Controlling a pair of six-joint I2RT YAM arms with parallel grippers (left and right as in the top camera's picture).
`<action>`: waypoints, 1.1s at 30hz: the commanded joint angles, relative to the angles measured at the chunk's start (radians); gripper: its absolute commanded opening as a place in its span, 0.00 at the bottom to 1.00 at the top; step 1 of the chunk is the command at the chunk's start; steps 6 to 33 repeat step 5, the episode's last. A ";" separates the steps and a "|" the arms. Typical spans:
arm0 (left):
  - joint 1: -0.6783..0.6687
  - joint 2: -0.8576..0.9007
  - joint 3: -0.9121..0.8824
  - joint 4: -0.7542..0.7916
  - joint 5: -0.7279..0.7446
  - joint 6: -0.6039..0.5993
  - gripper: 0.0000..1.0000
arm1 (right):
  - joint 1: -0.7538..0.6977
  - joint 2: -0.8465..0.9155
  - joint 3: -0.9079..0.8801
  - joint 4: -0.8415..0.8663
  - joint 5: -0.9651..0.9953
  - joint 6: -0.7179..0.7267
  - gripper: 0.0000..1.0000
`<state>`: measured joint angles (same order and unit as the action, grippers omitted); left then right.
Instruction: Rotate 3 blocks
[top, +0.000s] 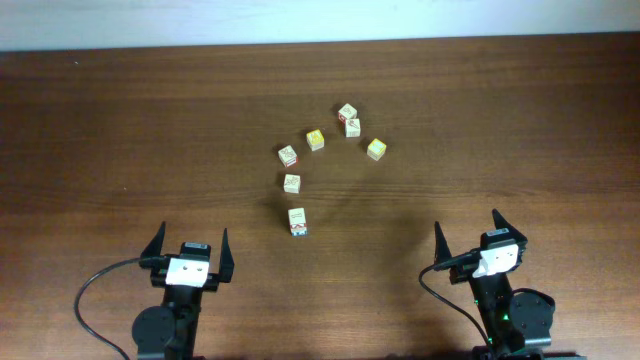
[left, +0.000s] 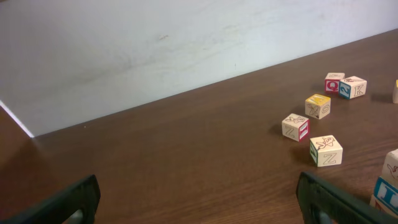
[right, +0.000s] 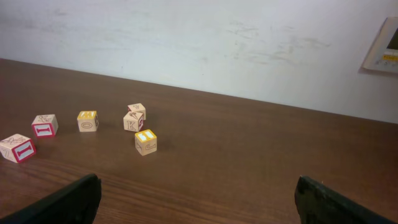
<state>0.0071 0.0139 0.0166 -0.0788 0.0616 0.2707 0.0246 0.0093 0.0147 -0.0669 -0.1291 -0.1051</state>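
Several small wooden picture blocks lie in a loose arc on the brown table (top: 120, 130). The nearest block (top: 297, 221) has a blue-edged side and shows at the right edge of the left wrist view (left: 388, 183). Farther back lie a cream block (top: 292, 183), a red-edged block (top: 288, 155) and a yellow-edged block (top: 315, 139). A pair of blocks (top: 350, 120) touch at the back, with a yellow block (top: 376, 149) beside them. My left gripper (top: 192, 240) and right gripper (top: 467, 232) rest near the front edge, both open and holding nothing, well short of the blocks.
A white wall (left: 155, 43) runs behind the table's far edge. In the right wrist view a pale panel (right: 384, 46) hangs on that wall at the far right. Black cables (top: 95, 290) loop beside each arm base.
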 joint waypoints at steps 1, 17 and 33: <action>0.001 -0.009 -0.008 0.002 -0.010 0.019 0.99 | -0.007 -0.006 -0.009 0.000 0.006 0.001 0.99; 0.001 -0.009 -0.008 0.002 -0.010 0.019 0.99 | -0.007 -0.006 -0.009 0.000 0.006 0.001 0.99; 0.001 -0.009 -0.008 0.002 -0.010 0.019 0.99 | -0.007 -0.006 -0.009 0.000 0.006 0.001 0.99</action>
